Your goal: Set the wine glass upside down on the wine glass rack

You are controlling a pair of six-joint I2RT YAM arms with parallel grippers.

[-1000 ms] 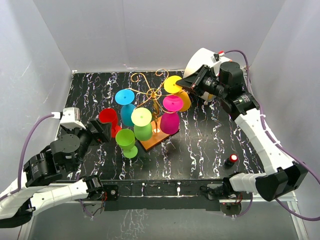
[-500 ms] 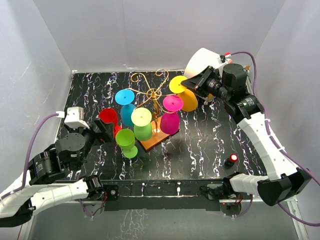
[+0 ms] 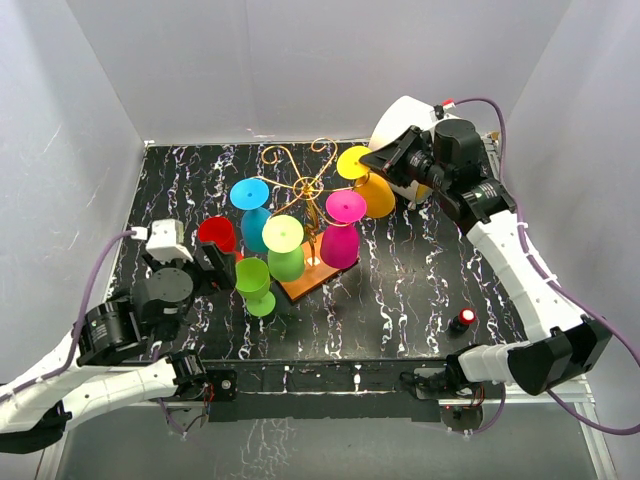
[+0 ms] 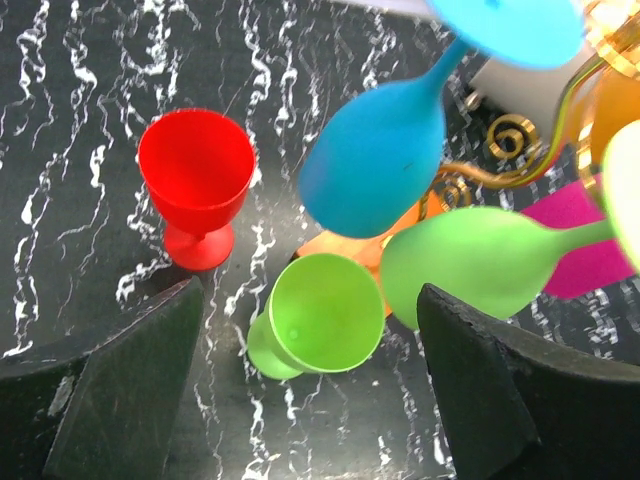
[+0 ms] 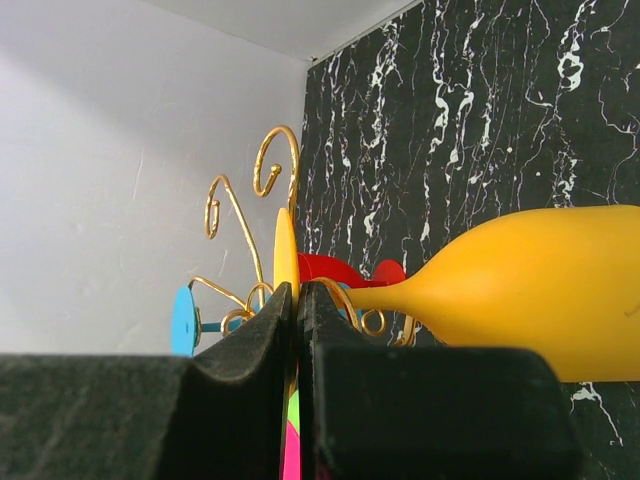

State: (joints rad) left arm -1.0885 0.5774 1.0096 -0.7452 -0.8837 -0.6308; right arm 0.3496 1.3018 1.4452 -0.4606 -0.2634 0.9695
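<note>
A yellow plastic wine glass (image 3: 378, 197) hangs in the air toward the far right corner of the surface (image 3: 420, 290). It is roughly upside down and tilted, with its flat round foot uppermost and its deeper orange-yellow bowl below. The right gripper (image 5: 297, 300) pinches the edge of the foot. The stem runs among the right-hand scrolls of the gold wire rack (image 3: 300, 185); whether it touches them is unclear. The rack stands upright near the surface's middle on a small orange-brown wooden square base (image 3: 310, 282).
</note>
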